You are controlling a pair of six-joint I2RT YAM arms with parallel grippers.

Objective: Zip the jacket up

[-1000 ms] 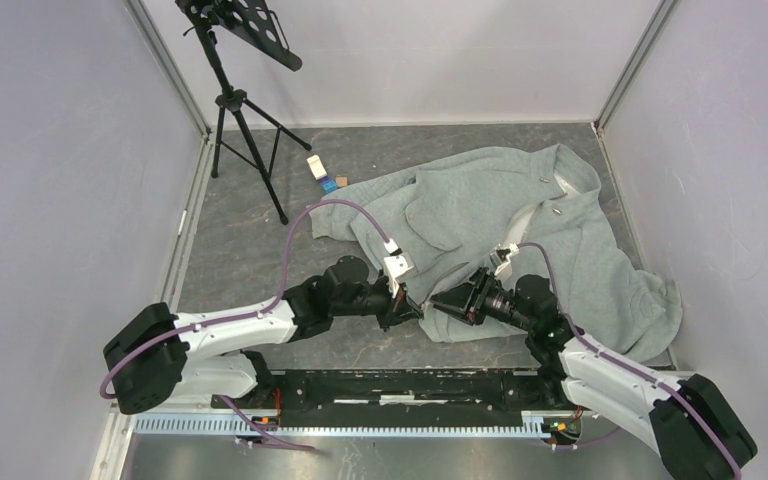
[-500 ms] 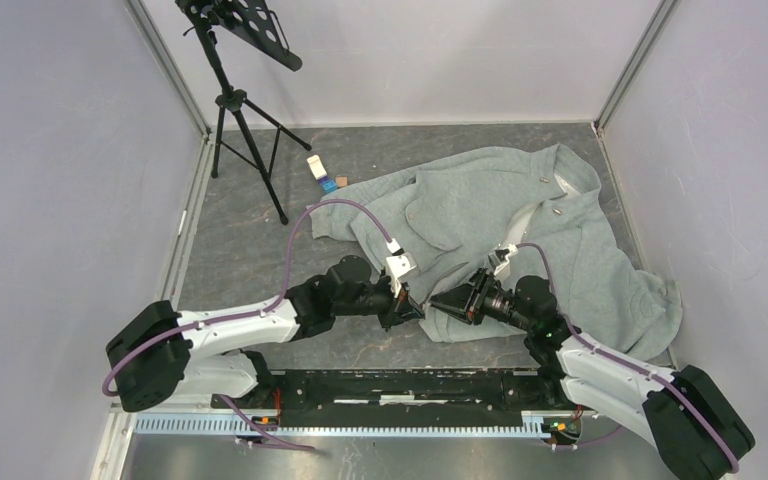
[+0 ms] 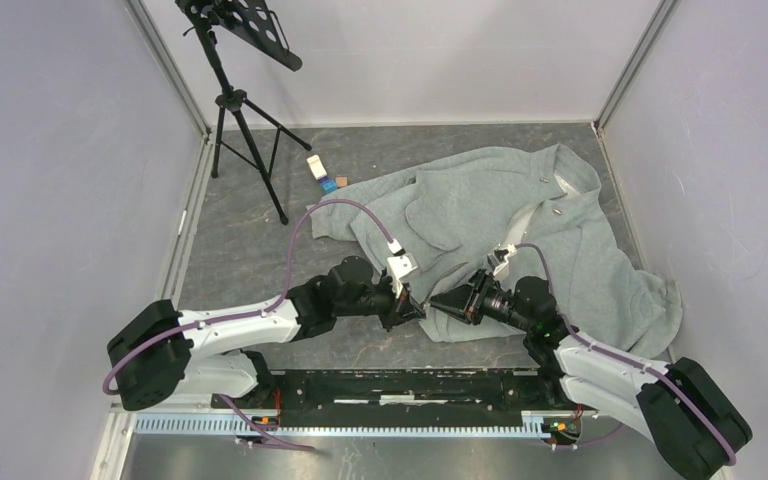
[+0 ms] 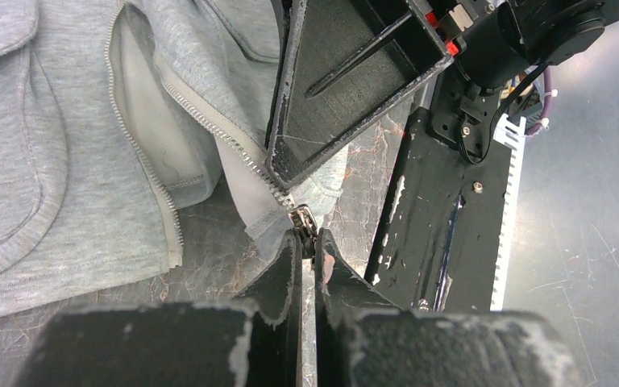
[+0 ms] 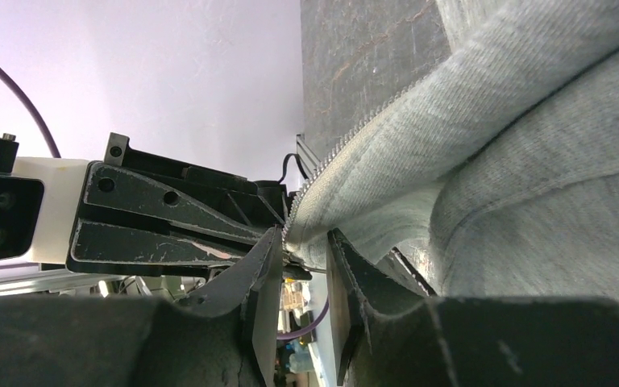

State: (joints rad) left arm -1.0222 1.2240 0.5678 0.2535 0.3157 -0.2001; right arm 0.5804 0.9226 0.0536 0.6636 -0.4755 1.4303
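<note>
The light grey-green fleece jacket (image 3: pixel 520 225) lies spread on the table, front open, its pale zipper running down to the near hem. My left gripper (image 3: pixel 413 312) is shut on the metal zipper slider (image 4: pixel 303 219) at the bottom hem, also seen in the left wrist view (image 4: pixel 308 242). My right gripper (image 3: pixel 436 306) faces it, almost touching, part open around the jacket's zipper edge (image 5: pixel 346 161) at the hem; in the right wrist view (image 5: pixel 305 242) the fabric with its teeth runs between the jaws. Both zipper tapes (image 4: pixel 141 153) lie apart above the slider.
A black music stand on a tripod (image 3: pixel 245 110) stands at the back left. A small white and blue box (image 3: pixel 321 171) lies beside the jacket's far sleeve. The black base rail (image 3: pixel 400 385) runs along the near edge. Walls close in on three sides.
Both grippers stay at the hem, the right one now less open. The right arm's rear part has shifted slightly to the left.
</note>
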